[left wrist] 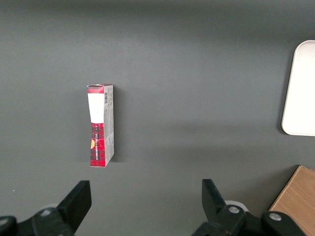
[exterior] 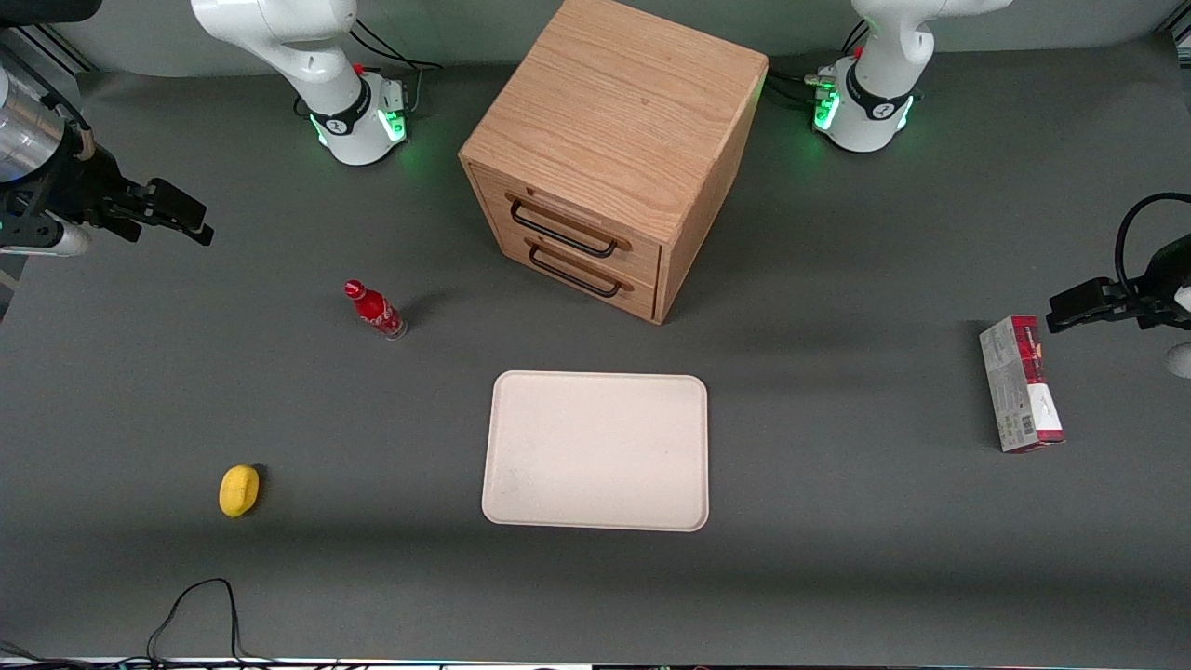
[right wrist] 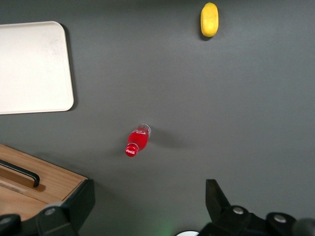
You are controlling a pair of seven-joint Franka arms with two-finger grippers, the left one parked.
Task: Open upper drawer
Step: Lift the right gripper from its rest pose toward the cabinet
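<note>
Gripper (exterior: 191,219) sits at the left edge of the front frame, upper left, hovering over bare tabletop (exterior: 837,577) with fingers spread and nothing in them. It is well apart from the cabinet (exterior: 619,140).

Lemon (exterior: 239,490) is lower left, out of the way.

Bottle (exterior: 375,310) stands between the gripper and the cabinet front, roughly on the direct line in. Risk: a low, straight approach clips it and tips it; it looks narrow and top-heavy, so even a graze probably knocks it over. Come in high or arc around.

Tray (exterior: 595,451) lies at frame centre, nearer the camera than the cabinet. A fully extended drawer probably stays short of it, but hard to judge.

Upper drawer (exterior: 568,223) is upper centre, closed, with its black handle (exterior: 561,234) just above the lower drawer (exterior: 582,265), whose handle is identical. Main risks:
- Wrong handle: the two are close together, so a small height error grabs the lower one.
- Cabinet is rotated relative to the tabletop edges. A pull not aligned with the drawer face likely binds it or drags the whole cabinet.
- Thin wire handle: a shallow grip could slip off mid-pull.

Box (exterior: 1021,383) at right is irrelevant.
</note>
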